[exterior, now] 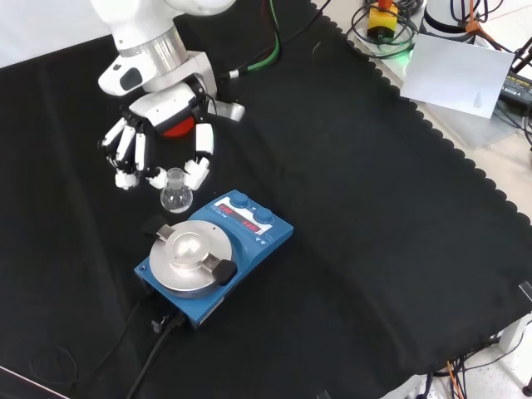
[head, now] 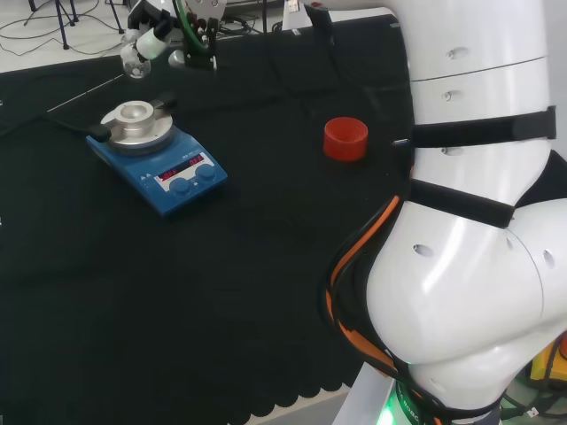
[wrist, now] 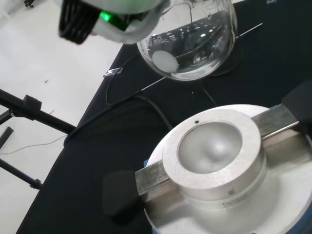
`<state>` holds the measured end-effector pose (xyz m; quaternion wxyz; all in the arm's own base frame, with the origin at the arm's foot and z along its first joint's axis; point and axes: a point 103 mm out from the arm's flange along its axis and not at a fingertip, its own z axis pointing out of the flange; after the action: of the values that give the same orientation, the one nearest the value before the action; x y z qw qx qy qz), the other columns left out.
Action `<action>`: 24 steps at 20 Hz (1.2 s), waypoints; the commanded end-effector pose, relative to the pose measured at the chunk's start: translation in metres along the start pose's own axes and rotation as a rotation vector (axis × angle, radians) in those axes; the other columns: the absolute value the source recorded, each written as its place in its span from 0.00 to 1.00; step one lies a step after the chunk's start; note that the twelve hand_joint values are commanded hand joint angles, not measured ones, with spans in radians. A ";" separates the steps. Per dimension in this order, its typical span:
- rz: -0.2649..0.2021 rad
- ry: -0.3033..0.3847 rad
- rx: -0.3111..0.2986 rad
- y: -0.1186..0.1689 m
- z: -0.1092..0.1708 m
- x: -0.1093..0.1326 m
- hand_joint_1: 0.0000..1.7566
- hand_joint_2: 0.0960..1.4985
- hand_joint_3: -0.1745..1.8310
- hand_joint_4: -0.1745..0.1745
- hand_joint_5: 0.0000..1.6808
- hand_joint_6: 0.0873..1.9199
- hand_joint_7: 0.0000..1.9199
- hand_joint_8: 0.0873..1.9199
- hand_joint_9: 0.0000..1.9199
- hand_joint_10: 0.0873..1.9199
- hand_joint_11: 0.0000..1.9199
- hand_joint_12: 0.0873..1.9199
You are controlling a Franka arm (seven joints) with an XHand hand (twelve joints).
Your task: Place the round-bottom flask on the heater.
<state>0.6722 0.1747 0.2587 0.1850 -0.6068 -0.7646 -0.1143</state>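
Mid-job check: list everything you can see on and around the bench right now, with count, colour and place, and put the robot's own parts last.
Round-bottom flask: one, clear glass, held in the hand above the cloth, just short of the heater.
Heater: one, blue body with a silver bowl-shaped top block, on the cloth mid-left in the front view.
Red stand: one, red, on the cloth beside the arm in the head view.
Black cable: one, running from the heater toward the cloth's near edge.
Cloth: one, black, covering the bench.
Arm: one, white.
Hand: one, black and white, fingers curled on the flask's neck.
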 end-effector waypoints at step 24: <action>-0.003 0.017 0.052 0.006 0.039 -0.009 0.61 0.40 0.52 0.95 0.64 0.56 0.31 0.27 0.38 0.26 0.14 0.67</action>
<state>0.6748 0.1837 0.2202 0.2055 -0.5996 -0.7669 -0.1005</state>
